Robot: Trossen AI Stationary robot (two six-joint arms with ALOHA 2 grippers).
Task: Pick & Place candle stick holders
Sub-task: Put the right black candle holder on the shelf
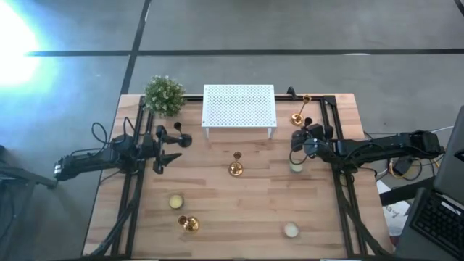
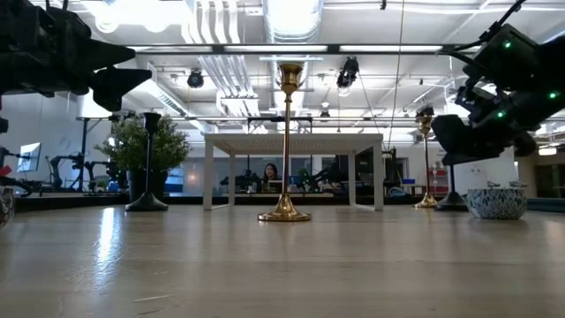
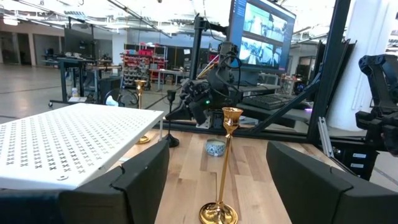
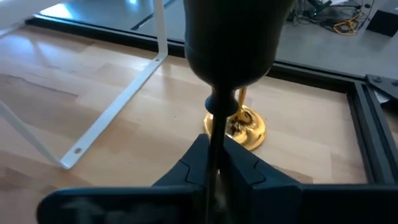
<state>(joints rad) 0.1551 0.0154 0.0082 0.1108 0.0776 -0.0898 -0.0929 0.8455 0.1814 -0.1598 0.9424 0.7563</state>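
White rack [image 1: 239,106] sits at upper centre of the high view, plant [image 1: 164,95] to its left. Left gripper [image 1: 168,147] waits at mid-left, jaws spread, holding nothing. Right gripper [image 4: 214,163] at mid-right is clenched on a black holder [image 4: 214,134]. Gold holder [image 1: 235,166] stands at centre, another [image 1: 300,110] upper right, a third [image 1: 188,222] lower left.

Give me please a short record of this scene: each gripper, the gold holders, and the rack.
right gripper: jaws shut on the stem of black holder
left gripper: jaws open, empty, at the table's left side
centre gold holder: upright, free
back gold holder: upright, right of white rack
front-left gold holder: upright
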